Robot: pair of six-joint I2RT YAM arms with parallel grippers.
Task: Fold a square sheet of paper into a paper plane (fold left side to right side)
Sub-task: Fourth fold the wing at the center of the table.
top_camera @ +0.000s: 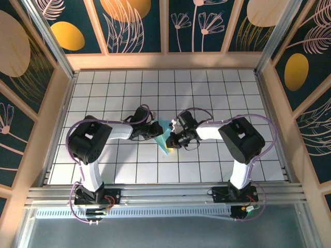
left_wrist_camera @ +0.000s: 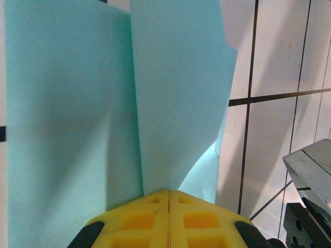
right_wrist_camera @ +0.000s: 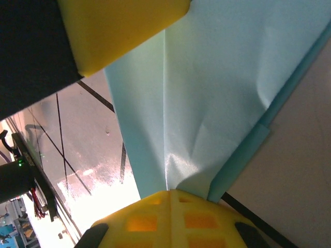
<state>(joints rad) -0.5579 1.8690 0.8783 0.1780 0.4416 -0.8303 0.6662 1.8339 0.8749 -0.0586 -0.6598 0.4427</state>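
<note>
Yellow fingertips (left_wrist_camera: 139,219): the left gripper (left_wrist_camera: 168,195) has its two pads pressed flat together, pinching an edge of the light-blue paper (left_wrist_camera: 176,103) at the seam.
Right gripper (right_wrist_camera: 168,195): yellow pads likewise shut tight, clamping the same paper from the opposite side.
Paper, position: between the two grippers, over the middle of the white tiled table (top_camera: 217,88); whether it touches the tiles cannot be told.
Paper, axis: in the top view a narrow folded wedge, its long axis running near to far with a slight slant, its tip pointing toward the arm bases.
Wrist views add: overlapping layers and a straight crease rising away from the fingers.
Top view adds: the outline, partly covered by both grippers.
Obstruction: in the right wrist view the left gripper's pad crosses the paper's far end.
Beyond: dark-blue floral wall panels (top_camera: 134,26) in a wooden frame.
</note>
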